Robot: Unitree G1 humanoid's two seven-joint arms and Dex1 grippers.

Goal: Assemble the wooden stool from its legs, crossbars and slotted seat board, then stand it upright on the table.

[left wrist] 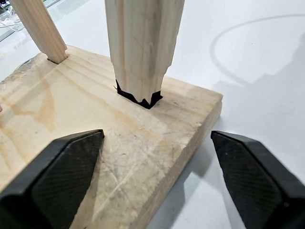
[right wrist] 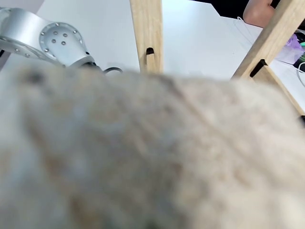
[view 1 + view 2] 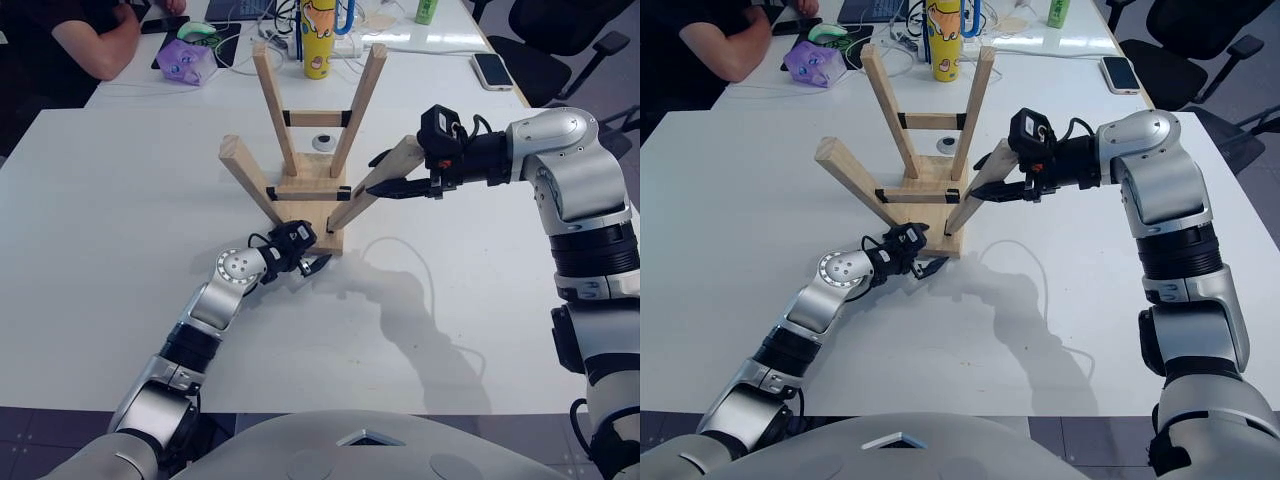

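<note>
right gripper (image 3: 383, 175) clamps a stool leg (image 3: 352, 207); left gripper (image 1: 156, 136) gapes astride the seat board (image 1: 57, 109).

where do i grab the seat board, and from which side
Probably grip the seat board by its corner edge nearest the robot, coming in slanting down toward the table. It lies flat with legs rising from its upper face, so only edges are free. The open left gripper straddles that corner.

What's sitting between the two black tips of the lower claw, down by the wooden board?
A corner of the seat board lies between the tips of the left claw, with a leg socketed just beyond. The left wrist view shows it.
</note>
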